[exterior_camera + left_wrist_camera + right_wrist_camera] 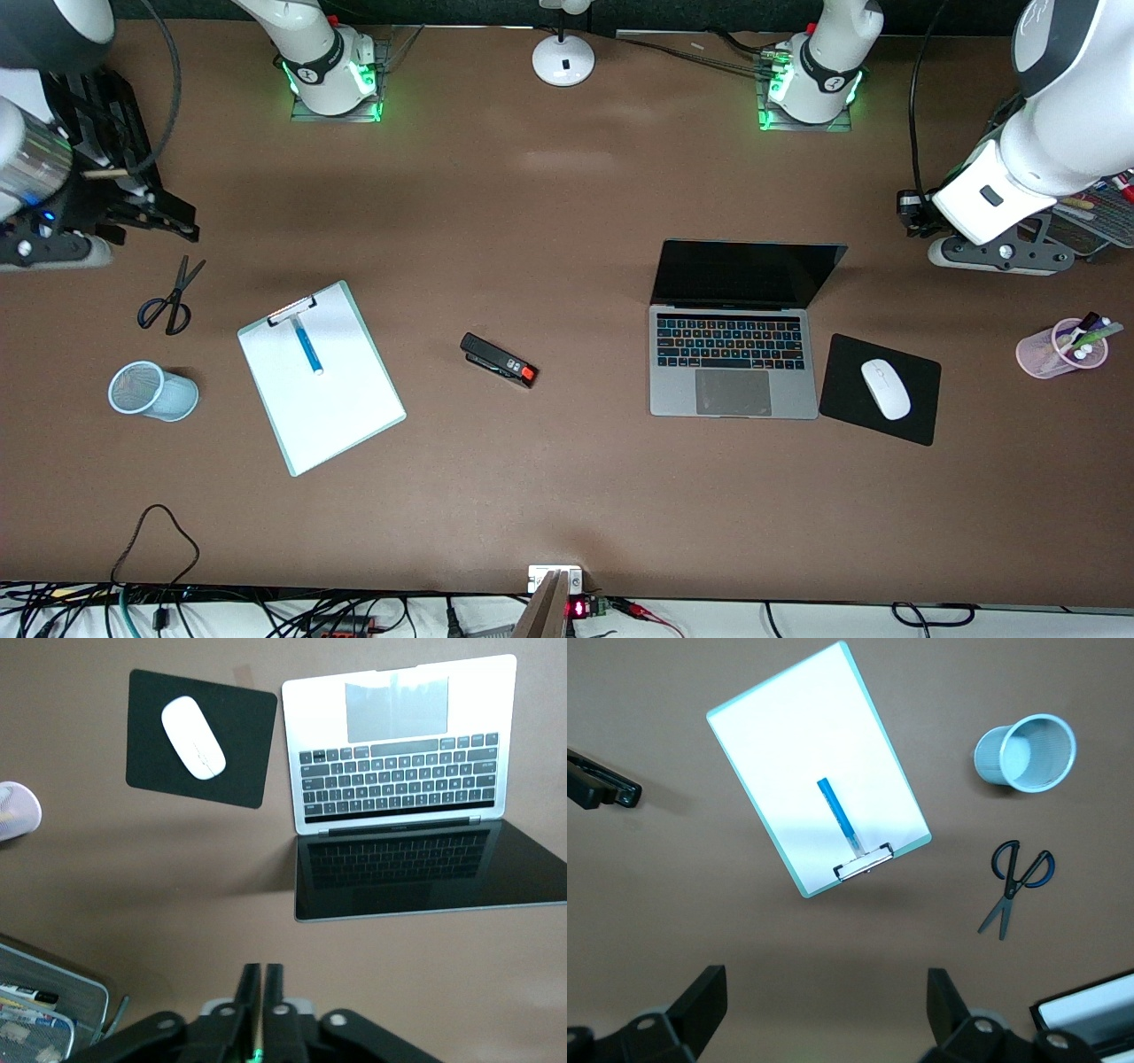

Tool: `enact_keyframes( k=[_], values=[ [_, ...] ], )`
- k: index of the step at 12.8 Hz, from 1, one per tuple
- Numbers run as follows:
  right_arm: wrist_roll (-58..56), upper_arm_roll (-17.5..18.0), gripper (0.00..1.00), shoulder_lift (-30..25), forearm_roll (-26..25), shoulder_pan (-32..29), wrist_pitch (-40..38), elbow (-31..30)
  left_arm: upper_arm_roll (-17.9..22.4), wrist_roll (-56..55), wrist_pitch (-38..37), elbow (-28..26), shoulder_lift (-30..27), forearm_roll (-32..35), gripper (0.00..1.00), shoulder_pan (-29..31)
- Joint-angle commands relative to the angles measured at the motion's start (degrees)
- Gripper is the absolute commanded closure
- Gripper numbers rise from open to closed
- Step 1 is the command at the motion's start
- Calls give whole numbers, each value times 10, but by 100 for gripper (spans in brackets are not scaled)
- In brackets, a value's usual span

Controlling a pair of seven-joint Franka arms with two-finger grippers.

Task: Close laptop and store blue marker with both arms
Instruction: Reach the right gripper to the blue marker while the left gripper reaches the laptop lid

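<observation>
The laptop stands open toward the left arm's end of the table, its black screen upright; it also shows in the left wrist view. The blue marker lies on a white clipboard toward the right arm's end, and shows in the right wrist view. My left gripper hangs shut and empty at the table's end beside the laptop. My right gripper hangs open and empty over the other end, above the scissors.
A black stapler lies between the clipboard and the laptop. A white mouse sits on a black pad. Scissors and a light-blue mesh cup lie near the clipboard. A pink cup of pens and a pen tray are near my left gripper.
</observation>
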Motion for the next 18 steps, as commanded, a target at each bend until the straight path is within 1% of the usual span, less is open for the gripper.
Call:
enact_keyframes(
  k=[1,2,3,4,5,6,7,9,11,12,14,16,18],
  values=[
    [-39,-2,0,5,-5,6,58,-42,-4,5,-27,-11,-6,-34,95,1],
    [-64,-2,0,5,-5,6,81,-59,-4,4,-29,-28,-16,-42,95,-2],
    [-73,-2,0,8,-5,6,96,-72,-9,0,-27,-56,-30,-44,95,-5],
    [-75,-2,0,17,-5,7,107,-78,-29,-1,-21,-83,-42,-47,95,-1],
    [-88,-2,0,28,-5,8,112,-78,-36,-8,-9,-106,-51,-57,95,1],
    [-117,-1,0,41,-5,8,118,-78,-39,-21,13,-133,-63,-67,95,0],
    [-153,-2,0,55,-5,8,128,-78,-52,-39,33,-161,-77,-76,95,-1],
    [-185,-1,0,84,-5,7,153,-78,-92,-66,88,-213,-98,-76,95,1],
    [-213,-1,0,110,-5,7,175,-79,-109,-86,139,-252,-100,-76,96,0],
    [-237,-2,0,122,-5,7,191,-80,-124,-91,170,-276,-100,-76,96,1],
    [-275,-1,0,145,-5,7,215,-80,-136,-102,225,-317,-100,-76,96,1],
    [-296,-1,0,166,-5,7,232,-80,-139,-102,260,-333,-96,-76,96,1],
    [-314,-1,0,190,-5,8,247,-80,-139,-102,319,-363,-92,-76,96,1]
  ],
)
